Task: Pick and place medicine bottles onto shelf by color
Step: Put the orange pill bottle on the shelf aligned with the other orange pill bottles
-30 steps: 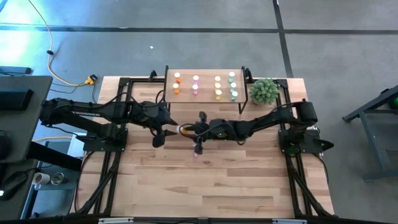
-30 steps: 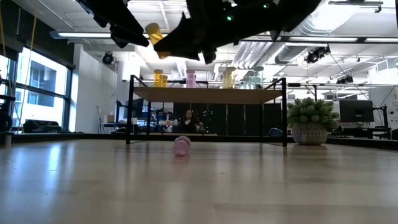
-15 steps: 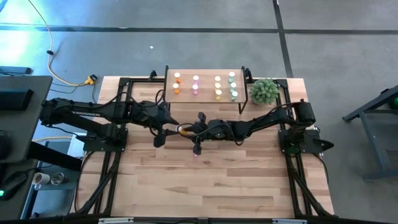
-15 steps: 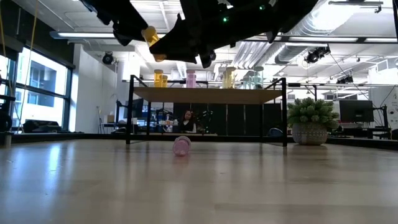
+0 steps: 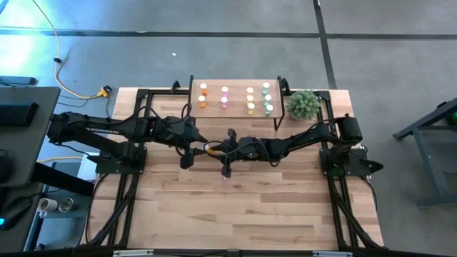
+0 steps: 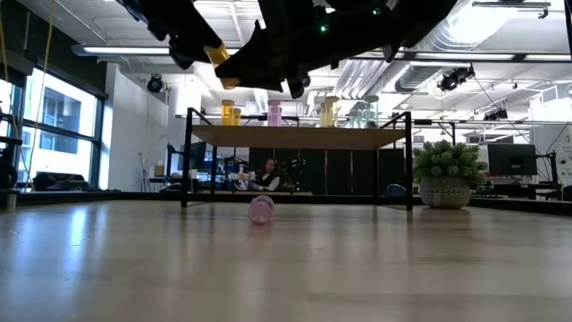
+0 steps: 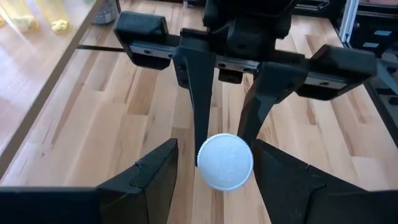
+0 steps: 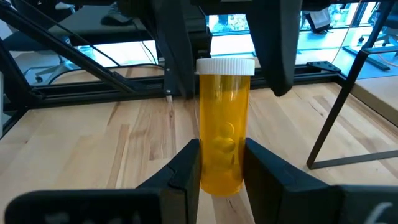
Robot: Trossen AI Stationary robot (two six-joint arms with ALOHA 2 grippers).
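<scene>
Mid-table, above the wood: right gripper [image 8: 221,168] clamped on the orange bottle [image 8: 224,121]. Left gripper [image 7: 214,168] now closer in, fingers wide around the white cap [image 7: 224,161], not yet gripping. Handover toward shelf [image 5: 235,100] likely near.

No text I can read anywhere. My orange bottle [image 8: 224,149]: plain body, no label; white cap [image 7: 224,161] blank. Shelf [image 6: 299,136], tabletop [image 5: 243,207], my arms: no brand, number or sign legible.
</scene>
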